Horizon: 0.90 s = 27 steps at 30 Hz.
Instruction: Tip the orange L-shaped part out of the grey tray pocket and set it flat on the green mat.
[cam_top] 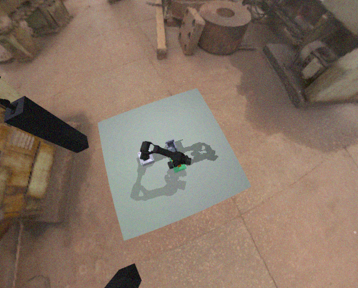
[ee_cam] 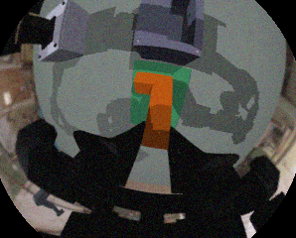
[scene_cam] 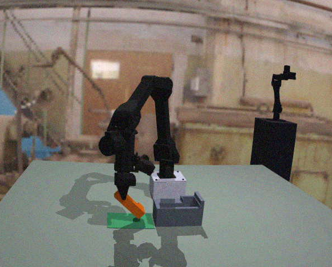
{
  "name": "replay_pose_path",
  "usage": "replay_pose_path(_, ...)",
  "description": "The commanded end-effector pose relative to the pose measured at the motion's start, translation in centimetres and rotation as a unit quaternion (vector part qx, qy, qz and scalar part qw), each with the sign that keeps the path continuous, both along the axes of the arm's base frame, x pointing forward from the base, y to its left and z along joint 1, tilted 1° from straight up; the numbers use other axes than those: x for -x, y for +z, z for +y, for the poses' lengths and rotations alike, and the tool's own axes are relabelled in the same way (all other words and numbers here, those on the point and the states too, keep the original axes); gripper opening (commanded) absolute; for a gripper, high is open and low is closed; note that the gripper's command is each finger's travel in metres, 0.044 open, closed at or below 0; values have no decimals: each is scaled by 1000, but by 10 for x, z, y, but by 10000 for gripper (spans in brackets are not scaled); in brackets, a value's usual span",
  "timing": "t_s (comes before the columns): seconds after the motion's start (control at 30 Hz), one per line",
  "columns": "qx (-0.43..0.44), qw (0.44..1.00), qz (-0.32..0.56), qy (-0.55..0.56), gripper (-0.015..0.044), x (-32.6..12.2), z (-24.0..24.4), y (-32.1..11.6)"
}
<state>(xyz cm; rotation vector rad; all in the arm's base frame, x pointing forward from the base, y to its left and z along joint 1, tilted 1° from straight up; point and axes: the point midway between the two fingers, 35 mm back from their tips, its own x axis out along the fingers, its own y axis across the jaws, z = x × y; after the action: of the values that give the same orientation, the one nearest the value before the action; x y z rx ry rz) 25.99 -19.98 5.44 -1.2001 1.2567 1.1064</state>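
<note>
The orange L-shaped part is out of the tray and steeply tilted over the green mat. Its L-shaped end is the low end, just above the mat near the tray side, with a small dark shadow below it. My gripper is shut on the raised, straight end of the part and holds it above the mat. The grey tray stands beside the mat, its pocket empty in the exterior view.
The arm's pale base block stands behind the tray. The pale table top carries it all. A black pedestal with another arm stands off the table.
</note>
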Motion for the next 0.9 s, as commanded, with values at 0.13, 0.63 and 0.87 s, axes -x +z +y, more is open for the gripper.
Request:
replay_pose_path(0.13, -3, 1000, 1, 2, 0, 1, 1, -11)
replay_pose_path(0.63, -2, 1000, 3, 0, 53, 1, 1, -11)
replay_pose_path(0.87, -2, 1000, 3, 0, 236, 1, 1, -11)
